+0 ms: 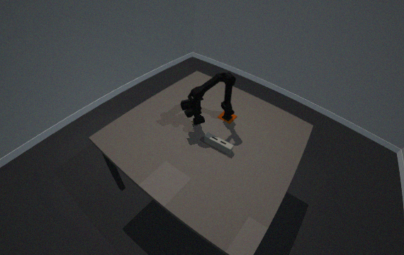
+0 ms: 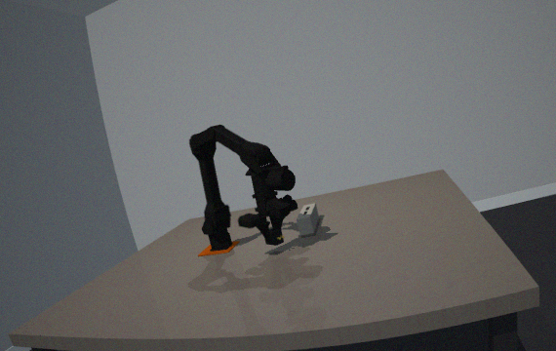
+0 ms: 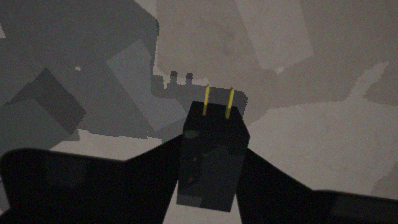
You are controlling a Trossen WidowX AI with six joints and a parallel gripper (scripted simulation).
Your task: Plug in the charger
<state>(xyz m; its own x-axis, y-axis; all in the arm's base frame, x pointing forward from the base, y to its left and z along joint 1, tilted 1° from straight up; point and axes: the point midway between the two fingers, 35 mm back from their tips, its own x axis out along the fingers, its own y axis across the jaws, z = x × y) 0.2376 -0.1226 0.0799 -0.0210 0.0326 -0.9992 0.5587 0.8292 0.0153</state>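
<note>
The black two-prong charger [image 2: 272, 240] [image 3: 212, 162] is between the fingers of my gripper [image 1: 198, 120] [image 2: 274, 236] [image 3: 209, 144], which is shut on its sides. In the wrist view its two yellow prongs [image 3: 206, 101] [image 3: 230, 104] point forward, away from the palm, side by side. In the exterior view the charger looks low, just above the table, with its shadow close by. The power strip [image 1: 229, 145] [image 2: 307, 225] stands beside the gripper, separate from the charger. Its pale top has two dark outlets; their slots are too small to make out.
The arm's base stands on an orange plate [image 1: 233, 117] [image 2: 203, 253] on the table [image 1: 259, 152] [image 2: 405, 253]. The power strip is the nearby obstacle. Shadows of the arm fall around the gripper and the strip.
</note>
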